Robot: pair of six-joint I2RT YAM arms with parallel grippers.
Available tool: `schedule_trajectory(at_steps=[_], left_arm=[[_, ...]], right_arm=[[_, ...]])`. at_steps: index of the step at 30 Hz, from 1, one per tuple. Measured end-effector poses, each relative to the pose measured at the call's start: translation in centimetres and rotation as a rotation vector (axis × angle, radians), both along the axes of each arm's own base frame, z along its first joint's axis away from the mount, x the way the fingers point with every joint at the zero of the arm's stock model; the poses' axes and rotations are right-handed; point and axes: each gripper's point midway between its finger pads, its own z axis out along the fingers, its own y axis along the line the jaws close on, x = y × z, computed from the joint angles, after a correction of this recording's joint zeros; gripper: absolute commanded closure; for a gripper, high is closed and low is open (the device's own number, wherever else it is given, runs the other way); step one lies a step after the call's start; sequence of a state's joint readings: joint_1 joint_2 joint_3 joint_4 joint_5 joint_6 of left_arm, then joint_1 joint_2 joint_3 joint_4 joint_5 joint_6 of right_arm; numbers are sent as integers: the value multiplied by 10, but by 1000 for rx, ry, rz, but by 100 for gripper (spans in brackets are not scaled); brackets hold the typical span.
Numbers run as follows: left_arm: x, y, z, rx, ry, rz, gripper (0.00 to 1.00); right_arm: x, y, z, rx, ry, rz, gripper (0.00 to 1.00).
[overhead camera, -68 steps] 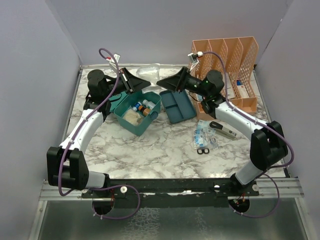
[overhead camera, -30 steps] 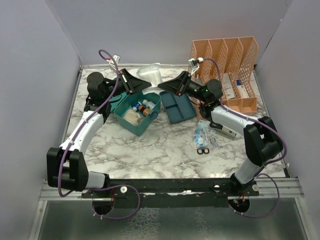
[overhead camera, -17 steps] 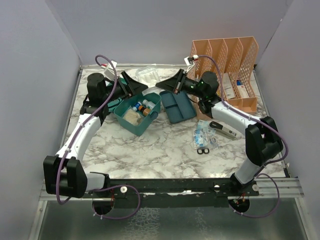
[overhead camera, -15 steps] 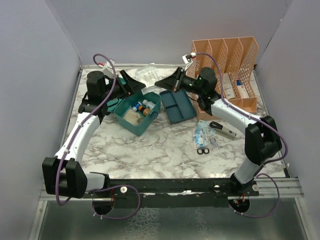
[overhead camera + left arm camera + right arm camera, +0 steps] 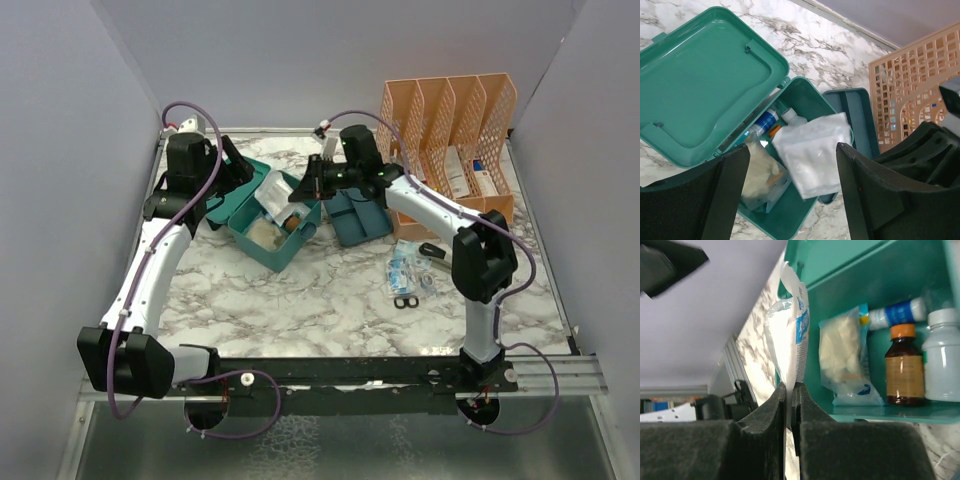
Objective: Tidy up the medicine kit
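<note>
Right hand (image 5: 789, 390) pinched pouch (image 5: 791, 315) edge, kit (image 5: 865, 285) beneath | left hand (image 5: 792, 170) wide, empty | risk: thin grip could slip, pouch landing outside kit.

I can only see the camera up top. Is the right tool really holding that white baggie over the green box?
Observer: Yes. On the right wrist camera, the right tool is shut on the pouch, with the pouch's edge pinched between its fingers.
Operator: What's inside the box?
Observer: Inside the medicine kit, a brown bottle with an orange cap stands next to a white bottle.
Operator: What about the other tool?
Observer: On the left wrist camera, the left tool is open and holds nothing. It is up above the kit.
</note>
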State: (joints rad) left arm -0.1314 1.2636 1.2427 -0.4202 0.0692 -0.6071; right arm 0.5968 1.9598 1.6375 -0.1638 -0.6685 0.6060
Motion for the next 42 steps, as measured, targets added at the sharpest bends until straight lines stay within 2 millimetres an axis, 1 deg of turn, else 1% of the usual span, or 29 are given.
schedule_trajectory(at_steps=[1, 2, 3, 6, 9, 11, 16, 19, 23, 24, 27, 28, 29, 34, 39, 42], left_arm=[[1, 2, 0, 10, 4, 7, 27], [1, 3, -1, 16, 7, 10, 27], [2, 4, -2, 25, 12, 15, 27], [6, 7, -5, 43, 22, 23, 27], [8, 9, -9, 57, 34, 26, 27], [9, 10, -11, 65, 39, 29, 27], [9, 11, -13, 75, 45, 30, 27], [10, 11, -14, 80, 48, 29, 27], [10, 11, -15, 86, 49, 26, 26], [10, 11, -15, 87, 49, 26, 26], [10, 12, -14, 91, 49, 25, 26], [10, 12, -14, 93, 48, 25, 26], [10, 12, -14, 94, 47, 25, 26], [11, 15, -11, 109, 43, 32, 26], [11, 17, -12, 121, 45, 36, 26], [10, 17, -13, 123, 48, 36, 26]], right_arm=[[-5, -1, -9, -33, 14, 14, 99], [-9, 10, -11, -39, 11, 39, 99], [-18, 17, -17, -70, 19, 67, 99], [-28, 31, -27, -127, 7, 110, 99], [-39, 39, -39, -179, 14, 143, 99], [-45, 40, -47, -209, 25, 160, 99], [-46, 43, -62, -251, 39, 182, 97], [-44, 45, -71, -278, 40, 181, 86], [-47, 49, -77, -316, 34, 185, 62], [-47, 50, -77, -325, 26, 182, 58], [-45, 51, -78, -342, 7, 168, 53], [-45, 51, -79, -349, 2, 164, 49], [-43, 50, -80, -361, -6, 152, 47], [-30, 44, -83, -404, -56, 101, 48], [-21, 40, -82, -425, -95, 73, 58], [-18, 41, -81, -422, -106, 64, 61]])
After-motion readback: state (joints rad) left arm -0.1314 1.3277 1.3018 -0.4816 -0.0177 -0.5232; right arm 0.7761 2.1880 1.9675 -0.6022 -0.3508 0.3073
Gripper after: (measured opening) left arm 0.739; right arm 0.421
